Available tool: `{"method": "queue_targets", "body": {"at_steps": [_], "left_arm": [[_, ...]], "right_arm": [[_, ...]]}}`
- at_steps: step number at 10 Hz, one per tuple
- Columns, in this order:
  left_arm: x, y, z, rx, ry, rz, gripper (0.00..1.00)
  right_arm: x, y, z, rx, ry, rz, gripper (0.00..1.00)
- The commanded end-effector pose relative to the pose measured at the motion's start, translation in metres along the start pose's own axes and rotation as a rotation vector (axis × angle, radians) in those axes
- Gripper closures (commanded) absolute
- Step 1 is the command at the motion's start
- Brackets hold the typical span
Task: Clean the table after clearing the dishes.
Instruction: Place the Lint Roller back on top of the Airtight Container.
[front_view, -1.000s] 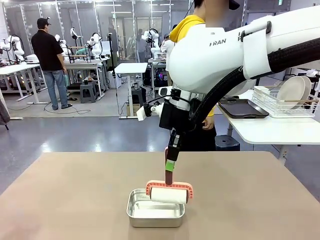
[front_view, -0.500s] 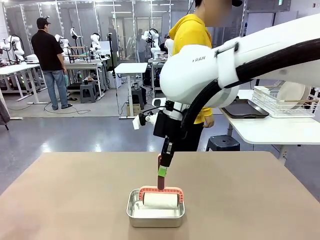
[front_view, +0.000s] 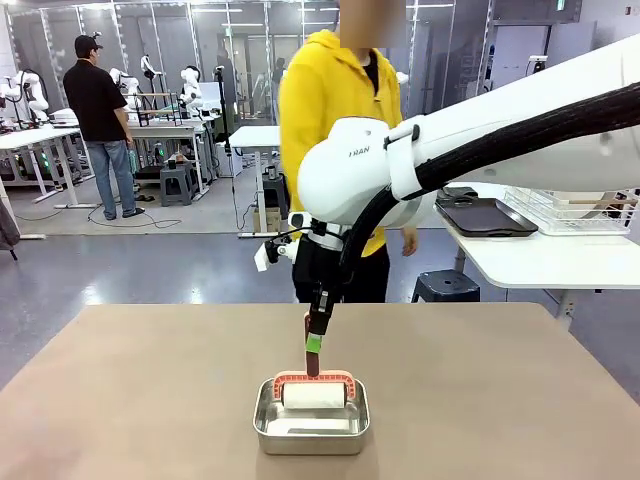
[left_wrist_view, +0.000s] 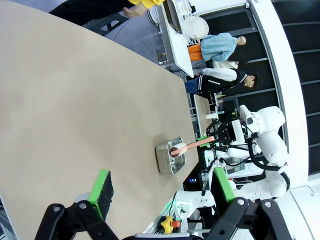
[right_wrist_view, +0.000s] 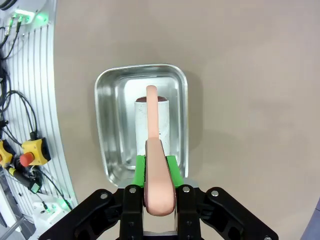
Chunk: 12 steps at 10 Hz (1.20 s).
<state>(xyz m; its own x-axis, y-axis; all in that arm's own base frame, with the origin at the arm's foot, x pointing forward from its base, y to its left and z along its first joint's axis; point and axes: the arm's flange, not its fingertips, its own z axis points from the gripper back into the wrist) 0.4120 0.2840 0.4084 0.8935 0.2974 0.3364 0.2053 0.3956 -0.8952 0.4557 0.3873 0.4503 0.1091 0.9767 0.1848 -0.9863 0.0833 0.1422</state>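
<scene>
Table is what you are looking at first in the front view: its matte tan top is stretching across the whole lower picture, bare apart from a shiny steel pan sitting near the near edge at the middle. Behind it, you are seeing a person in a yellow hoodie standing at the far side, a grey floor, other workbenches, and a white side table at the right carrying a wire rack and a dark tray. The right gripper is reaching in from the right and is clamping the pink handle of a lint roller, whose white drum is being lowered into the pan. In the left wrist view you are getting the table rolled sideways, the pan small and far off with the roller going into it, and the left gripper standing with its green pads spread wide and nothing between them; the room beyond is too tilted and small to read well. In the right wrist view the right gripper is pinching the roller handle tightly, the pan is lying straight below, and the handle is hiding part of the drum.
</scene>
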Motion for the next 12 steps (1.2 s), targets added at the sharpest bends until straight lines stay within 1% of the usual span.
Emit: {"method": "queue_targets", "body": {"at_steps": [1,2,4,8,10,12], "left_arm": [[-0.005,-0.005,0.001,0.009,0.001,0.009,0.0],[-0.005,-0.005,0.001,0.009,0.001,0.009,0.0],[-0.005,-0.005,0.001,0.009,0.001,0.009,0.0],[-0.005,-0.005,0.001,0.009,0.001,0.009,0.0],[-0.005,-0.005,0.001,0.009,0.001,0.009,0.0],[-0.005,-0.005,0.001,0.009,0.001,0.009,0.0]], "right_arm": [[0.008,-0.008,-0.009,-0.024,-0.009,-0.018,0.79],[0.007,-0.013,-0.015,-0.045,-0.018,-0.008,0.79],[0.002,-0.025,-0.03,-0.039,-0.032,-0.016,0.79],[-0.009,-0.03,-0.051,-0.148,-0.034,0.021,0.79],[-0.016,-0.034,-0.062,-0.113,-0.036,0.004,0.79],[-0.016,-0.033,-0.058,-0.115,-0.041,0.001,0.79]]}}
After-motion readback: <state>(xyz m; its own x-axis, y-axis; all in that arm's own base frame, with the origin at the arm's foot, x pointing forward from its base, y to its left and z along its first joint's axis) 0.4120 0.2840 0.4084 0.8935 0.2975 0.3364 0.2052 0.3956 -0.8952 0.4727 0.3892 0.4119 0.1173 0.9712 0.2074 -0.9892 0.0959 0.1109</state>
